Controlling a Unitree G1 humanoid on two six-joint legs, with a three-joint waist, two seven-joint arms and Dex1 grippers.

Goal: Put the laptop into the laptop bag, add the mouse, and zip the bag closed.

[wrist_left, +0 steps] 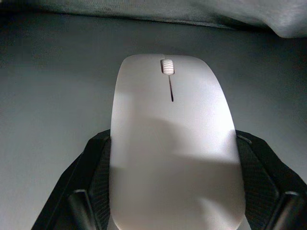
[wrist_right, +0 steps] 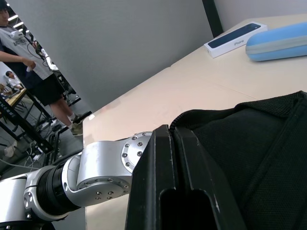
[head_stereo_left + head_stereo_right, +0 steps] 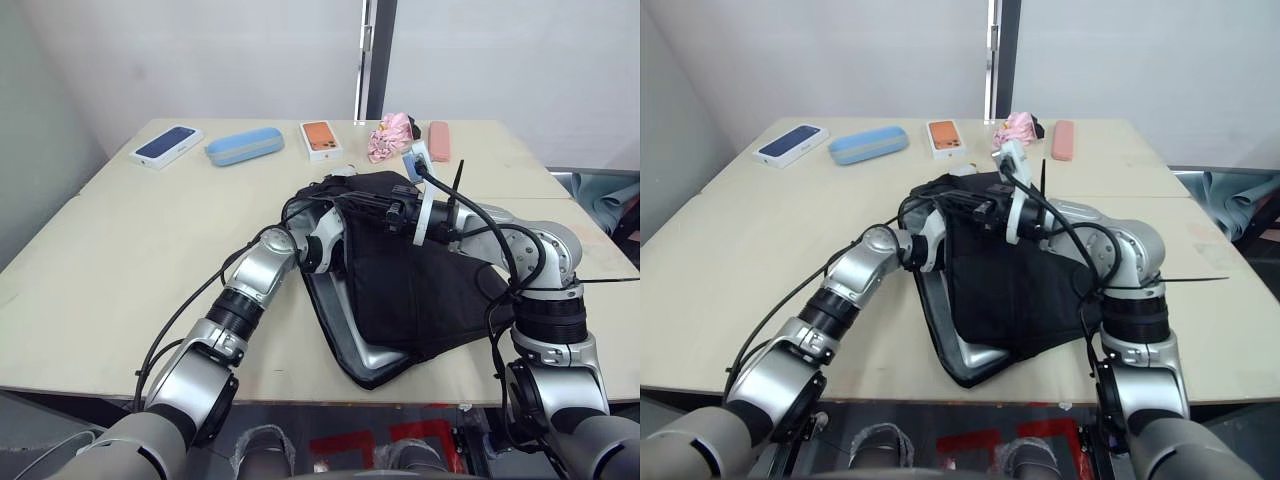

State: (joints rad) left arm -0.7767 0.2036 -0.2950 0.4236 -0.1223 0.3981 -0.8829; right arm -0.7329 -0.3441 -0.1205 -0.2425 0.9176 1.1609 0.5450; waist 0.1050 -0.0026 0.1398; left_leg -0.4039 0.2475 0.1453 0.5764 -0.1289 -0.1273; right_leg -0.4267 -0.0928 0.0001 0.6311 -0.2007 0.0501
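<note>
inside the large black fabric laptop bag [image 3: 420, 290], over the silver-grey metal laptop [image 3: 378, 355], the left end effector [image 1: 170, 191] grips the smooth, slippery-looking flat white mouse [image 1: 170, 143] by its sides, while the right end effector [image 2: 165, 182] pinches the soft flap.

We see a wide table [image 3: 120, 260] with a pale beige top, and a seam crosses it at about three o'clock. Behind it, at twelve o'clock, stands a plain white wall [image 3: 220, 60], divided by a dark vertical post [image 3: 375, 60]. In the right wrist view a grey wall [image 2: 120, 52] rises beside the table, and a person [image 2: 29, 62] stands on the grey floor near some dark metal frames [image 2: 19, 124].
</note>
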